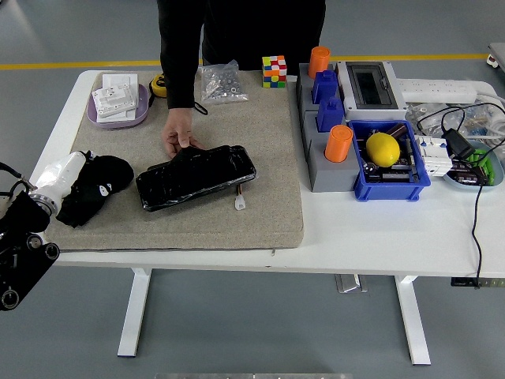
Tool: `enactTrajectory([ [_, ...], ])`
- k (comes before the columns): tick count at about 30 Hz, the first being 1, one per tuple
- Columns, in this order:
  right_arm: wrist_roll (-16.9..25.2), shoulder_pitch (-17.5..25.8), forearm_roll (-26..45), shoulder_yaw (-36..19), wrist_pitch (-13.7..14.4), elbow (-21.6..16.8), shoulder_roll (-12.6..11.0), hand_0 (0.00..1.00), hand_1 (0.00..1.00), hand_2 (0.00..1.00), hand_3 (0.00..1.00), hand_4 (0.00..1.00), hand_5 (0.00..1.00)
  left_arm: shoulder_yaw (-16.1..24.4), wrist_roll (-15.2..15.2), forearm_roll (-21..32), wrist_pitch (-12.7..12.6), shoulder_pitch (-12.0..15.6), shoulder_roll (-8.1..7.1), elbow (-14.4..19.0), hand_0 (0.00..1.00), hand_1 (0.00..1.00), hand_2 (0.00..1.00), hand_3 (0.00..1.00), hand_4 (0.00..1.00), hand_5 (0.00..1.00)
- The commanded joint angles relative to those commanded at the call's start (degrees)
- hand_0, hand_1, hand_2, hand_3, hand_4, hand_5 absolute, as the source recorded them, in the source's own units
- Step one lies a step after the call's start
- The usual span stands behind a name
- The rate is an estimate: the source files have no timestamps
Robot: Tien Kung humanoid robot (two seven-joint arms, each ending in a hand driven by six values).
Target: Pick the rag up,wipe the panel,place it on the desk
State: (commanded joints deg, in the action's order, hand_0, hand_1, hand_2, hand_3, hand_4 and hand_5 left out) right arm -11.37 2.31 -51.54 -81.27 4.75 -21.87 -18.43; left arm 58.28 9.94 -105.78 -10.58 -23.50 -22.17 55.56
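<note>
A white table (379, 237) carries a tan mat (268, 158). On it, the robot's left hand (93, 188) grasps the black rag (106, 178) beside the glossy black panel (197, 176), which a person's hand (179, 134) steadies from the far side.

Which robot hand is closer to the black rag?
Left. The left hand is right at the black rag on the mat's left side. The right hand is out of view.
</note>
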Motion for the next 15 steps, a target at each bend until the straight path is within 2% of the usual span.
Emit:
enactTrajectory([
  [2, 0.00, -0.01, 0.02, -0.06, 0.06, -0.06, -0.02, 0.690, 0.458, 0.641, 0.615, 0.998, 0.698, -0.15, 0.05, -0.06, -0.21, 0.01, -0.01, -0.01, 0.299, 0.367, 0.616, 0.535, 0.084, 0.002],
  [3, -0.01, -0.02, 0.03, -0.05, 0.07, -0.07, -0.03, 0.689, 0.458, 0.641, 0.616, 0.998, 0.699, -0.16, 0.05, -0.19, -0.39, 0.05, 0.01, 0.02, 0.262, 0.261, 0.544, 0.457, 0.086, 0.002],
  [8, 0.00, -0.02, 0.05, -0.02, 0.01, -0.01, 0.01, 0.689, 0.458, 0.641, 0.616, 0.998, 0.699, -0.32, -0.07, -0.20, -1.28, 0.15, 0.07, -0.03, 0.262, 0.261, 0.544, 0.457, 0.086, 0.002],
  [9, 0.01, -0.04, 0.09, 0.03, -0.01, 0.01, 0.02, 0.689, 0.460, 0.641, 0.616, 0.998, 0.699, -0.29, -0.14, -0.21, -1.54, 0.19, 0.05, 0.02, 0.241, 0.187, 0.513, 0.387, 0.003, 0.002],
  [14, 0.02, -0.15, 0.25, 0.31, -0.08, 0.09, 0.00, 0.689, 0.460, 0.641, 0.616, 0.998, 0.699, -0.04, -0.44, -0.23, -2.33, 0.39, -0.15, 0.58, 0.241, 0.187, 0.513, 0.387, 0.003, 0.002],
  [15, 0.03, -0.16, 0.26, 0.31, -0.09, 0.10, -0.01, 0.689, 0.459, 0.640, 0.617, 0.998, 0.699, 0.00, -0.50, -0.26, -2.43, 0.43, -0.20, 0.73, 0.237, 0.155, 0.467, 0.329, 0.002, 0.002],
])
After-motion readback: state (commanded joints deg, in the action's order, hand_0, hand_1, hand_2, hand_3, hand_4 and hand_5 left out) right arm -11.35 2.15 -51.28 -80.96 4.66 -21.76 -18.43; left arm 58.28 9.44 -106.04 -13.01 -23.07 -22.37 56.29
